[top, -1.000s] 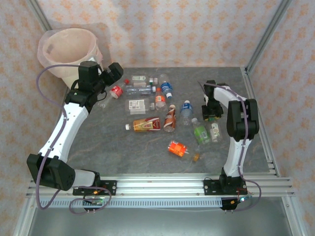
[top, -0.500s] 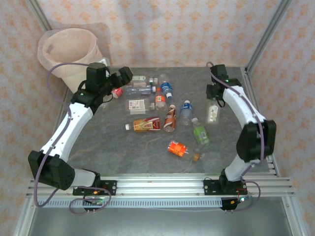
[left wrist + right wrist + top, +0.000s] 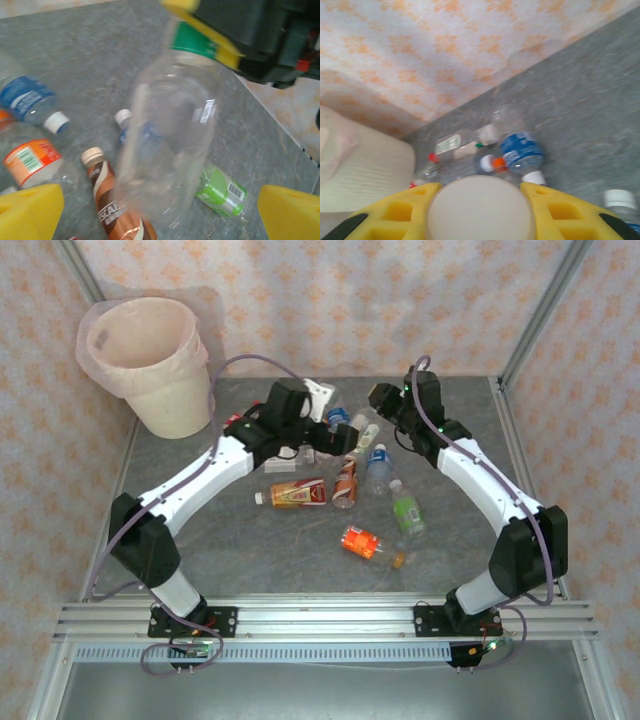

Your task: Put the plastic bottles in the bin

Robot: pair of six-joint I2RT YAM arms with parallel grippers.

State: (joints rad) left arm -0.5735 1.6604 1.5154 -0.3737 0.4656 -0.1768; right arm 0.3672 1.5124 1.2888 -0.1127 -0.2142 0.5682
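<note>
- My right pincer [image 3: 481, 200] is clamped on a clear bottle [image 3: 170, 145]. Its yellow fingers [image 3: 402, 210] press both sides of the bottle's round white end.
- In the left wrist view, that grip sits at the top of the clear bottle, by a green band. The body hangs tilted below it and is blurred.
- My left pincer [image 3: 160, 215] is spread wide, with one yellow tip in each lower corner. The clear bottle lies in the gap between the tips and touches neither, as far as I can see.
- From above, both wrists sit close together over the far middle of the table [image 3: 220, 550].
- Loose on the table below and nearer are:
  - a blue bottle [image 3: 378, 465]
  - a brown bottle [image 3: 345, 480]
  - a red bottle [image 3: 295, 493], lying flat
  - a green bottle [image 3: 407, 510]
  - an orange bottle [image 3: 360, 540], crushed
- More bottles are crowded under my left wrist, and I cannot tell them apart.
- The bin [image 3: 175, 400] stands upright at the far left corner, mouth open, with a pink liner folded over the rim. It is well apart from both pincers.
- Edges: a patterned wall [image 3: 380, 300] runs behind the far edge, a metal post [image 3: 540, 310] rises at the far right corner, and a rail [image 3: 320, 615] runs along the near edge.
- Open room: the table is bare at near left and near middle, in front of the bottles. There is another bare strip at far left, between my left arm and the bin.
</note>
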